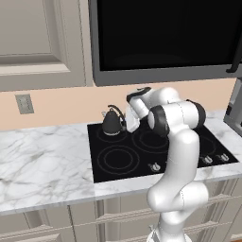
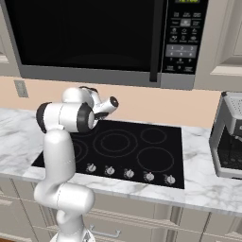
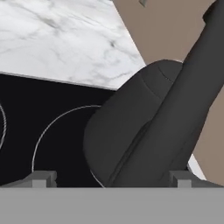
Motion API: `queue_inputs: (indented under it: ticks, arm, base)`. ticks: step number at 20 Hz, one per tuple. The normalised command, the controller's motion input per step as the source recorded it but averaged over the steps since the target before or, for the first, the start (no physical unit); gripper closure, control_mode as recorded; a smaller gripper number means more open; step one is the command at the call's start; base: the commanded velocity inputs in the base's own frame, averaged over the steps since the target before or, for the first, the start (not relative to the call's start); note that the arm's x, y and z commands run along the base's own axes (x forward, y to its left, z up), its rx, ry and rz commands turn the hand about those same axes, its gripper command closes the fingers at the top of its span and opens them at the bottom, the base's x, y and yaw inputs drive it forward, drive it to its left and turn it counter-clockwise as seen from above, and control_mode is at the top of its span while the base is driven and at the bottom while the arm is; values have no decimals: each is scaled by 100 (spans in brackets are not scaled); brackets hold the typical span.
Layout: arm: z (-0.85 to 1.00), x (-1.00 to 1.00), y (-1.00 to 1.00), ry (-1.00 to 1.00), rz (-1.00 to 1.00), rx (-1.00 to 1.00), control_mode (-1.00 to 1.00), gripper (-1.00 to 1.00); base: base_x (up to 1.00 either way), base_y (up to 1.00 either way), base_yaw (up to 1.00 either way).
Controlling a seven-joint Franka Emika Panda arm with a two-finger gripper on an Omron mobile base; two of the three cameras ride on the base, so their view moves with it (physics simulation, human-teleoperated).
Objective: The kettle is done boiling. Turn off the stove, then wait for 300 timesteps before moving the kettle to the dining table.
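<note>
Kettle [image 3: 131, 131] sits between end effector [image 3: 111, 178] fingertips — close.

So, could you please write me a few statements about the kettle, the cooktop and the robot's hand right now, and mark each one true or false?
1. The kettle stands on the back left burner of the stove. True.
2. The kettle lies tipped on its side on the marble counter. False: it stands upright on the black cooktop.
3. The hand is close to the kettle, whose handle runs between the fingertips in the hand view. True.
4. The stove knobs sit along its back edge by the wall. False: they line the front edge.
5. A coffee machine stands on the counter right of the stove. True.
</note>
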Motion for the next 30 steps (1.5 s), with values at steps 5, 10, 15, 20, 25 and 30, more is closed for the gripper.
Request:
queue_inputs:
  ticks: [5, 10, 15, 20, 25, 30]
  arm:
    - [18, 12, 0, 0, 0, 0, -100, -100]
    - [21, 12, -1, 0, 0, 0, -100, -100]
    - [1, 15, 14, 0, 0, 0, -100, 100]
    - [-8, 12, 11, 0, 0, 0, -100, 100]
    - [-3, -2, 6, -1, 0, 0, -100, 100]
    - [0, -25, 0, -6, 0, 1, -100, 100]
  base:
    - [0, 0, 0]
    - [0, 0, 0]
    - [0, 0, 0]
    - [0, 0, 0]
    - [0, 0, 0]
    - [0, 0, 0]
